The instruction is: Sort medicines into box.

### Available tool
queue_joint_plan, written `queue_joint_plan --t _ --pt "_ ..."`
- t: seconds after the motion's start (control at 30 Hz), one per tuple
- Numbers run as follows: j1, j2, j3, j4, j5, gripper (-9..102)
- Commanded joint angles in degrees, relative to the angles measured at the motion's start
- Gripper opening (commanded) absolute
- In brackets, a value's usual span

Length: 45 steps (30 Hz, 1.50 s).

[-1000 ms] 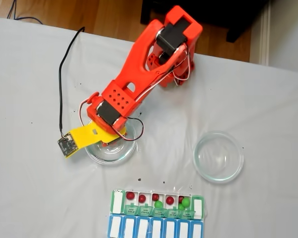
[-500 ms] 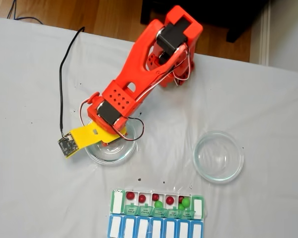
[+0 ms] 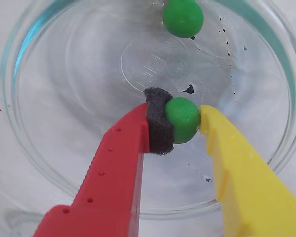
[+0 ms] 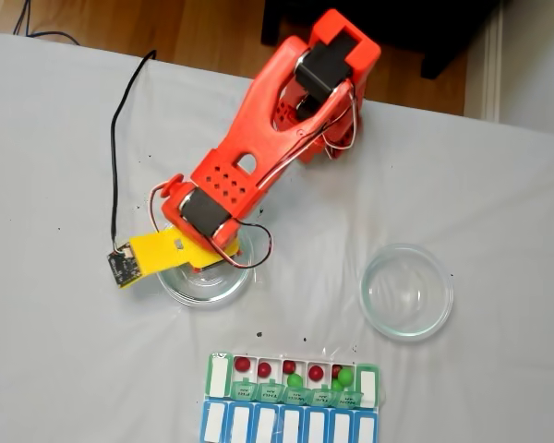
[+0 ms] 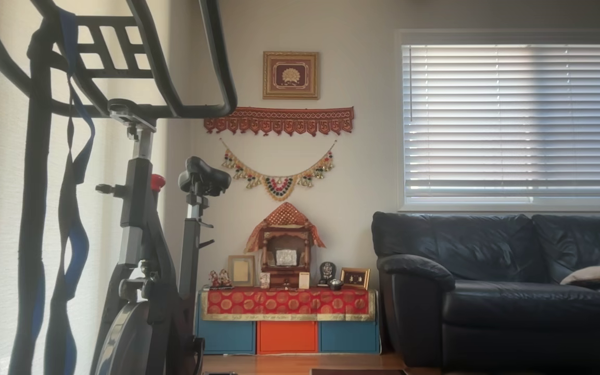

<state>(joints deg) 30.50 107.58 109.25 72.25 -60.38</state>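
Wrist view, left to right: red finger w/ black foam pad (image 3: pixel 159 122), small round glossy green ball (image 3: pixel 183 120), yellow finger. Two-finger gripper (image 3: pixel 180 121) clamped on that ball, low inside clear round glass dish (image 3: pixel 24 163). Second green ball (image 3: pixel 183 17) loose at far rim. Long green-lidded pill organizer row (image 4: pixel 293 379) near edge, below dish in fixed view, well apart. Risk: round, slick ball squirts off the pad during lift or transit, rolls off.

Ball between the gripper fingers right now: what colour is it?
Green. The wrist view shows it best: the held ball is glossy green, clamped by the gripper inside the glass dish.
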Motion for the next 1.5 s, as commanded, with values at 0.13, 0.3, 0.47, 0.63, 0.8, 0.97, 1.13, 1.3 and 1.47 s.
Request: queue_joint_plan --t 0.13,0.3,0.47,0.63,0.8,0.97,1.13,1.3,1.47 --pt "-2.02 1.05 -13.36 4.31 3.08 1" --pt "-4.04 -1.41 -21.18 8.61 8.0 1" --pt "-7.21 -7.56 -32.17 14.5 17.23 1" --pt "-10.99 -13.1 -37.62 15.82 23.99 1" --pt "-14.77 -17.23 -43.95 17.49 30.76 1" --pt "-17.31 -17.84 -46.05 16.87 36.91 1" --pt "-19.69 -17.05 -45.88 17.05 42.98 1" --pt "-21.09 -14.68 -42.71 14.77 44.65 1" --pt "-22.76 -14.94 -42.01 13.71 45.88 1"
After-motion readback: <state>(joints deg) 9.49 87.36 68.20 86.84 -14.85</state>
